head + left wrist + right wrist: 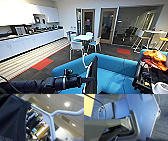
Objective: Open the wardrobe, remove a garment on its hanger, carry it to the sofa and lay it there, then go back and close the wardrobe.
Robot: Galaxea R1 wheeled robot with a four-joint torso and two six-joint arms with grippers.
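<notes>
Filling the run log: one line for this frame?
stage: at sofa | left gripper: holding hanger with black garment, over seat | right gripper: cannot tell | garment not yet laid

Not much to read here, honestly. The only lettering I can spot is on the black garment point(11, 119) in the left wrist view: pale capital letters printed on the fabric at the lower left of the frame, cut off by the bottom edge, so only the tops of a few characters show and I can't make out a word. In the head view, a red patch shows on the glass door point(88, 21) at the upper middle of the frame, too blurry to read.
</notes>
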